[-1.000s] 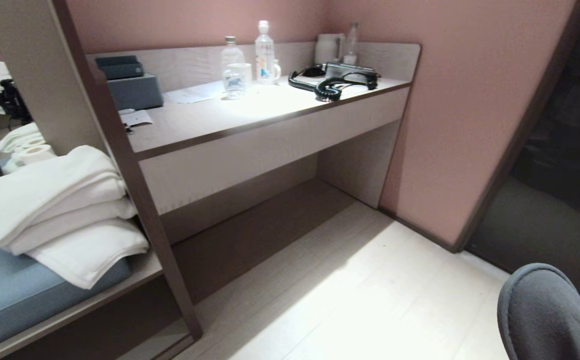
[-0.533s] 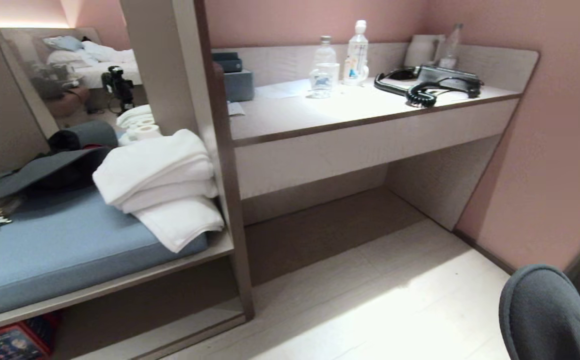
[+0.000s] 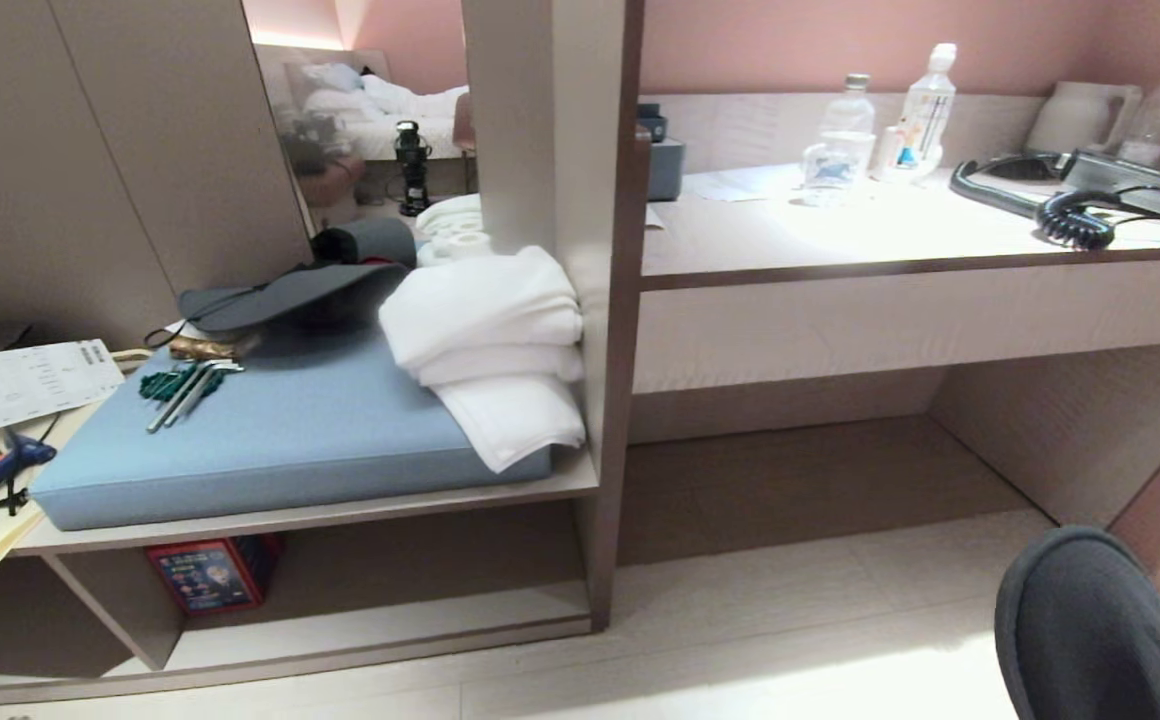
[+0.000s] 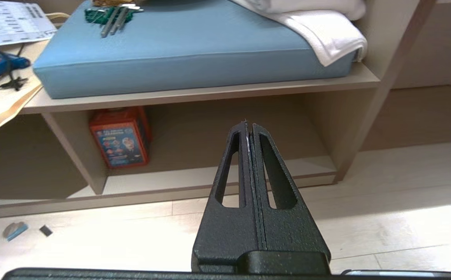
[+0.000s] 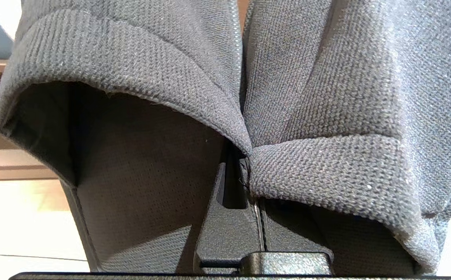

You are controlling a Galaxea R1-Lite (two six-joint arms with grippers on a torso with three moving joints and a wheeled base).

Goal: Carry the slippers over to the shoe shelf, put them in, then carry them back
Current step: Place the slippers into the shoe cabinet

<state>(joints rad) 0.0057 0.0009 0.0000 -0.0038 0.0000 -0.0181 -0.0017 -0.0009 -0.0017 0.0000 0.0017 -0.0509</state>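
The grey fabric slippers [image 5: 311, 97] hang side by side from my right gripper [image 5: 245, 163], which is shut on their pinched inner edges; the fabric hides its fingertips. In the head view the slippers [image 3: 1090, 630] show at the bottom right corner, above the pale floor. Under the taupe bench, two low open cubbies face me: one [image 3: 420, 580] holds a red box, and a darker one [image 3: 20, 620] to its left runs out of the picture. I cannot tell which is the narrower shoe shelf. My left gripper [image 4: 249, 125] is shut and empty, pointing at the cubby with the red box.
A blue cushion [image 3: 290, 430] on the bench carries folded white towels [image 3: 490, 350], a dark hat [image 3: 290, 290] and hand tools [image 3: 180, 385]. The red box [image 3: 205, 575] stands at the cubby's left. The pale desk [image 3: 890, 240] on the right holds bottles and a phone. Small scraps [image 4: 15, 230] lie on the floor.
The whole head view has swung left: the desk slid to the right and the bench with its low cubbies came into view. The slippers stay in the same corner.
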